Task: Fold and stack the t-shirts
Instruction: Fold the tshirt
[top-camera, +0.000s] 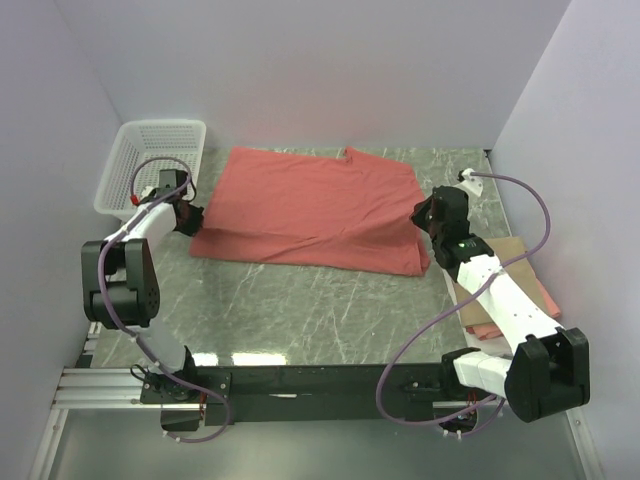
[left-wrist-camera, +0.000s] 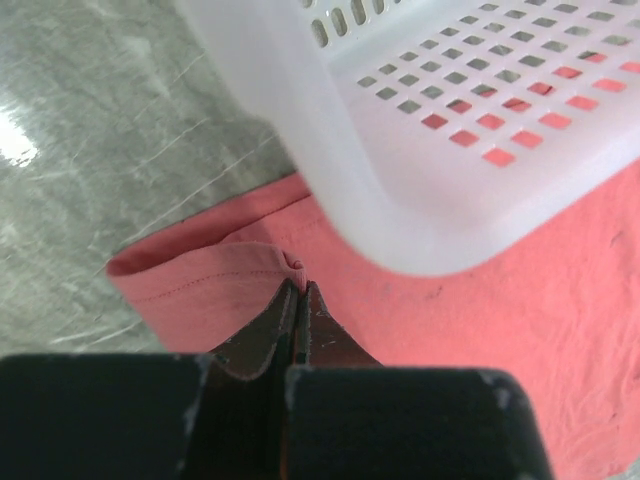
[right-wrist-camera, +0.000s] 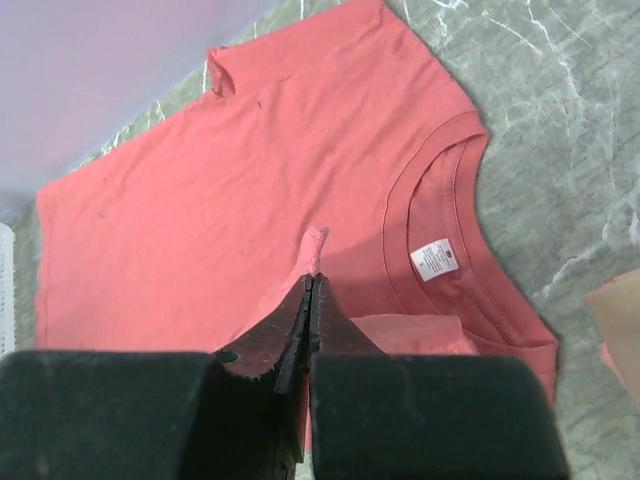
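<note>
The red t-shirt (top-camera: 310, 205) lies spread on the worktop (top-camera: 300, 305), the left hand (top-camera: 190, 222) clamped on its 9 o'clock edge and the right hand (top-camera: 425, 215) on its 3 o'clock edge, so both should lift evenly, clear of the basket (top-camera: 150, 165)

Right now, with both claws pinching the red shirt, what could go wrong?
1. The right gripper holds only a small pinch of the red shirt, so the cloth might slip out when pulled.
2. The left gripper grips the hem close beside the white basket; lifting could bump or drag it.
3. The right arm reaches over the folded shirts; a wide swing might mess up that pile.
</note>
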